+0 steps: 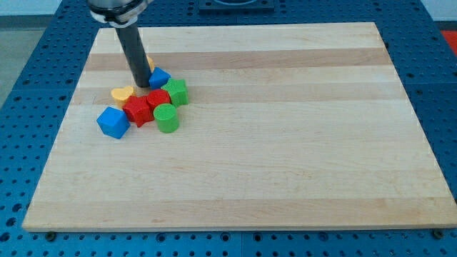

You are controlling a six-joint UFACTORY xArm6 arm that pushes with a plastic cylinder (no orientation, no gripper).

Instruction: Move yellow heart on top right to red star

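One yellow heart (123, 93) lay just left of my tip (142, 86), touching the red star (138, 111) below it. My tip held nothing and stood between the heart and a small blue block (159, 77), on the wooden board (285, 143)

1 raised view looks obliquely down across the whole wooden board (285, 143).
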